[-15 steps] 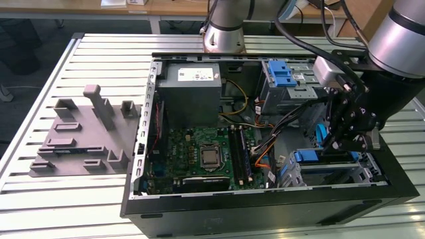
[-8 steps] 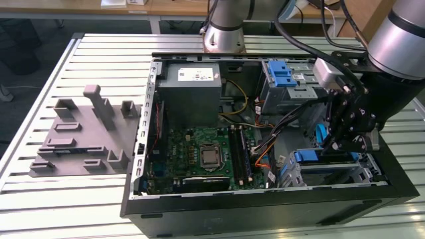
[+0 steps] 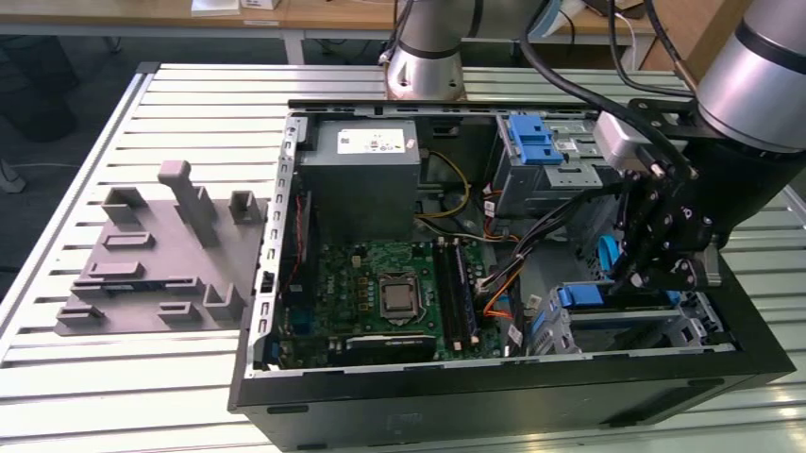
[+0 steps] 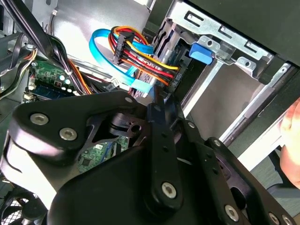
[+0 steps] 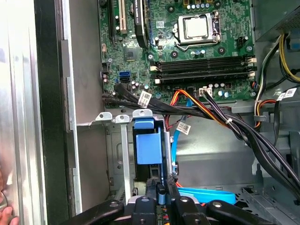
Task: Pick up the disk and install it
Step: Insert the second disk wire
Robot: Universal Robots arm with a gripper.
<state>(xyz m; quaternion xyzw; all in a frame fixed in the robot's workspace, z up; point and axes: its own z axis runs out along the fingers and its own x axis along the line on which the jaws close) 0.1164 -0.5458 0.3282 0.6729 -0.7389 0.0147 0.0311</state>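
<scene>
One disk (image 5: 149,147) stands on edge in drive cage (image 5: 123,154), long axis vertical; claw (image 5: 161,197) clamped on its edge.

Even daylight is washing over the slatted table (image 3: 151,377); glare is blowing out the slats, and the gripper (image 4: 161,101) is looming dark and soft.

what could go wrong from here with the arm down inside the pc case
The black gripper sits low by the blue-latched metal drive cage, with blue, orange and black cables running right beside it, so a move could snag or tug one. The green motherboard lies close by, so a sideways swing might strike it.
</scene>
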